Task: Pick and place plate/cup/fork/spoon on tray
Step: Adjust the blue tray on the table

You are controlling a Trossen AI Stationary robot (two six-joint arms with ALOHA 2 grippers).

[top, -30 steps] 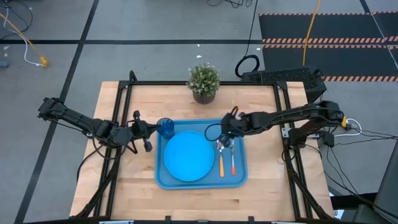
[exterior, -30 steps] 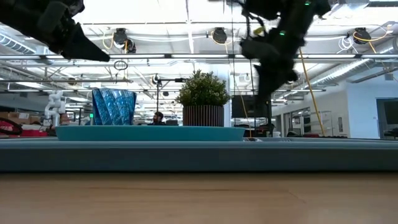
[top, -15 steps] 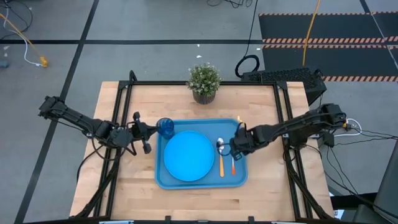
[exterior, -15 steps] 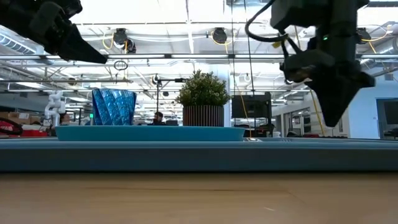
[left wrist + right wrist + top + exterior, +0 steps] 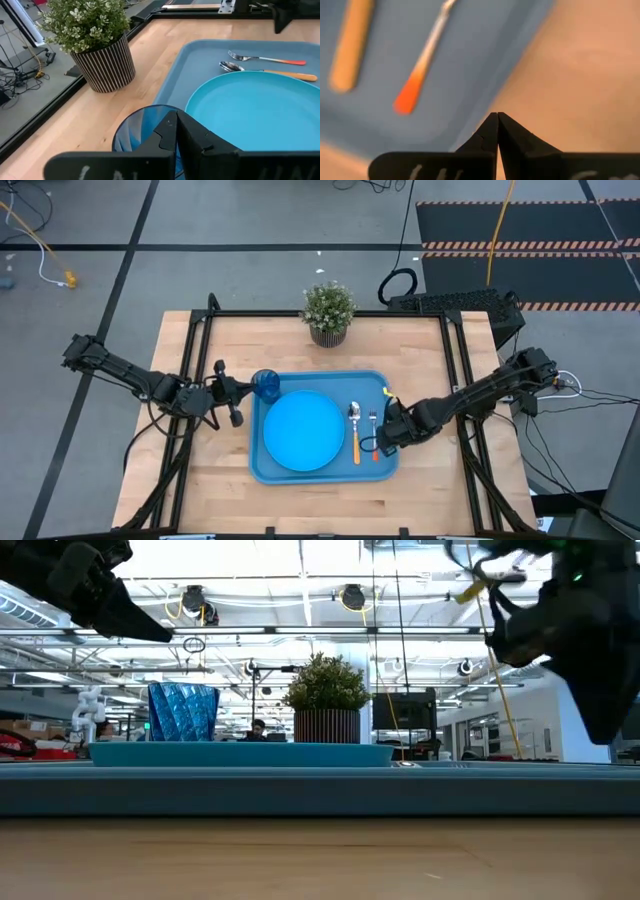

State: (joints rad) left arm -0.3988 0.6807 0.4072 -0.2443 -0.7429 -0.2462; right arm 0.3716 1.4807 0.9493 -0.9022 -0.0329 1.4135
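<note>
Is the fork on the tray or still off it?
On it: the fork lies flat inside the tray, beside the spoon.

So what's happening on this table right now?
All four pieces lie on the blue tray: the plate in the middle, the cup at its far left corner, the spoon and fork side by side to the right. The right gripper, shut and empty, sits over the tray's right rim. The left gripper, shut, waits beside the cup.

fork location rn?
High view: the fork lies flat on the tray, on its right side, just right of the spoon, parallel to it and apart. The shut right gripper hovers at the tray's right rim.
</note>
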